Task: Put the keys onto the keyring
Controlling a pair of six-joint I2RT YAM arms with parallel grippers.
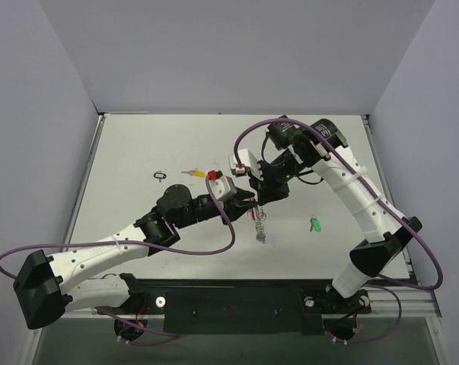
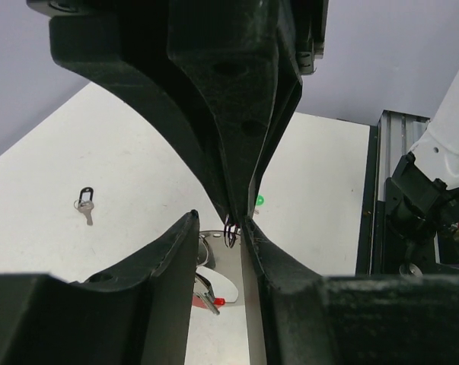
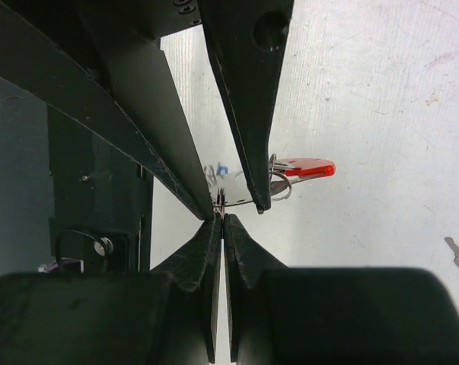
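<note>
White table [image 1: 138,152], grey walls [image 1: 214,53]: mid-table the right gripper [image 3: 223,219] is clenched on the keyring [image 3: 305,167], the left gripper [image 2: 220,220] straddling it, fingers [image 2: 168,258] apart. A skewed left pinch could twist the ring free.

The left arm [image 1: 138,243] and right arm [image 1: 355,186] are meeting over the middle of the bench [image 1: 138,144], the keyring [image 1: 259,226] dangling beneath and blocking passage; room is lying open around the green key [image 1: 315,224].

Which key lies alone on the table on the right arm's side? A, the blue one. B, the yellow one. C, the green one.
C: the green key lies by itself on the table beside the right arm, while the yellow key lies on the left side.
</note>
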